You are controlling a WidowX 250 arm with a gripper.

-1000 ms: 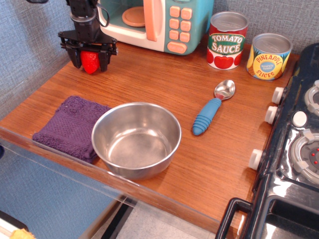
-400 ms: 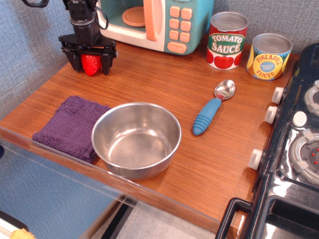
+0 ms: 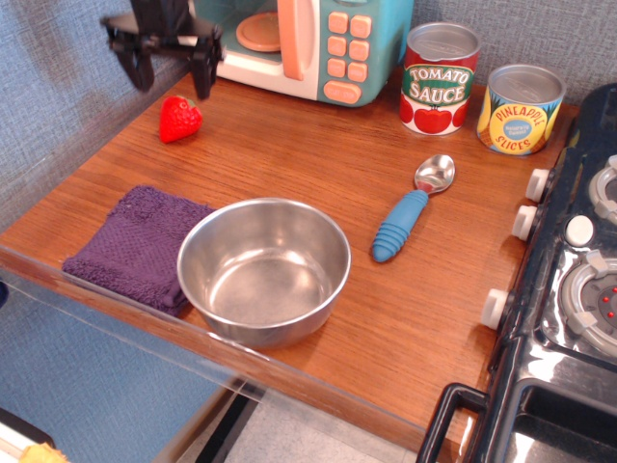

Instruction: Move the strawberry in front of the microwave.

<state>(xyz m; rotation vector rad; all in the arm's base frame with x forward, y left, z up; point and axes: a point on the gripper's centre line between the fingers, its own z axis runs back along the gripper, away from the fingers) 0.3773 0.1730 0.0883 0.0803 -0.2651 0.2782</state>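
The strawberry (image 3: 180,119) is small, glossy and red, lying on its side on the bare wood in the upper left of the frame. The microwave (image 3: 308,43), teal and cream with a peach-pink handle and buttons, stands at the top centre-left, just behind and right of it.

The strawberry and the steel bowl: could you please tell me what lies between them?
In the observation.image view, only bare wooden tabletop separates the strawberry from the steel bowl. The purple cloth sits just left of that stretch.
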